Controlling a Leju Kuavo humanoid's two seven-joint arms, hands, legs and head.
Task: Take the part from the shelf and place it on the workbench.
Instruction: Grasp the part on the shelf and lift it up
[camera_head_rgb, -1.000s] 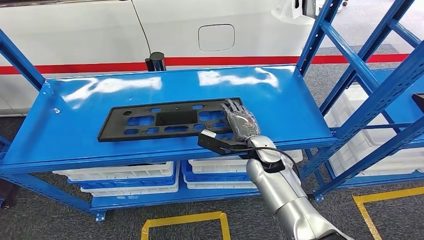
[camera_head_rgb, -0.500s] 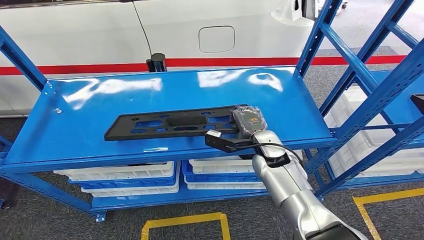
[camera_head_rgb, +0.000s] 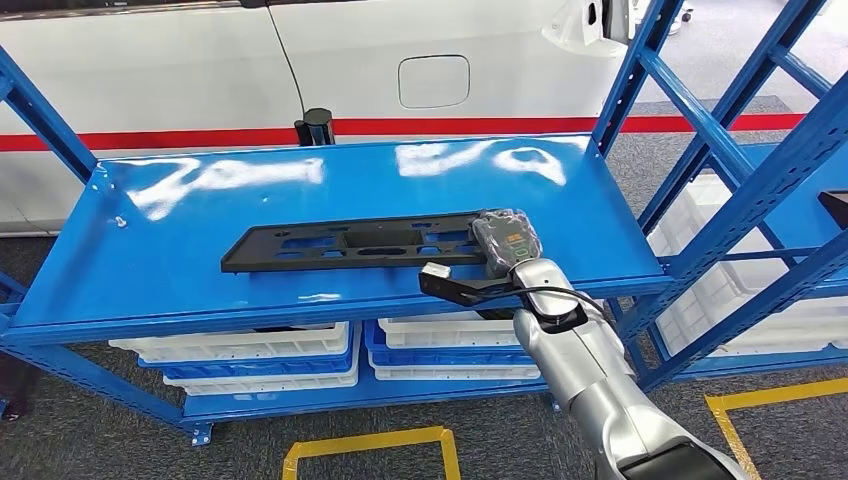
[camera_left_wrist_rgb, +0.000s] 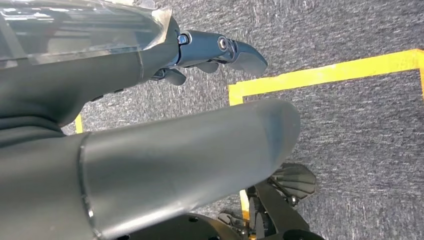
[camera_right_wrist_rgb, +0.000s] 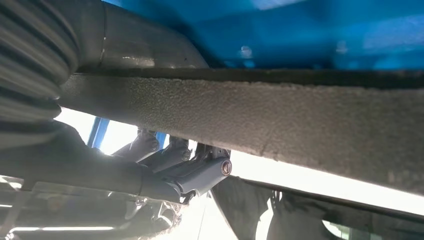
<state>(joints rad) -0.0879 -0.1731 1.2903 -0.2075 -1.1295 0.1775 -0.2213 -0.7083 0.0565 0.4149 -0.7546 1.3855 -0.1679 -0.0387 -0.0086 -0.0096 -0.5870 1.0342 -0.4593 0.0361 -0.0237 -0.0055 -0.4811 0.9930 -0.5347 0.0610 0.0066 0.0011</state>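
Note:
A long black flat part (camera_head_rgb: 350, 243) with several cut-outs lies across the blue shelf board (camera_head_rgb: 300, 180) in the head view. My right hand (camera_head_rgb: 505, 240) grips its right end, fingers curled over the far edge, and the part is tipped up off the board there. In the right wrist view the part's rough edge (camera_right_wrist_rgb: 300, 125) crosses close in front, with my fingers (camera_right_wrist_rgb: 185, 170) wrapped below it. My left hand (camera_left_wrist_rgb: 150, 150) hangs over the grey carpet in the left wrist view, holding nothing, fingers apart.
White and blue bins (camera_head_rgb: 260, 355) fill the level below the shelf board. A white vehicle with a red stripe (camera_head_rgb: 430, 60) stands behind, and a black post (camera_head_rgb: 318, 125) at the board's back edge. Another blue rack (camera_head_rgb: 740, 150) stands right. Yellow tape (camera_head_rgb: 370, 440) marks the floor.
My right hand still grips the part's right end, as before. The part has tilted up and shifted to the right.

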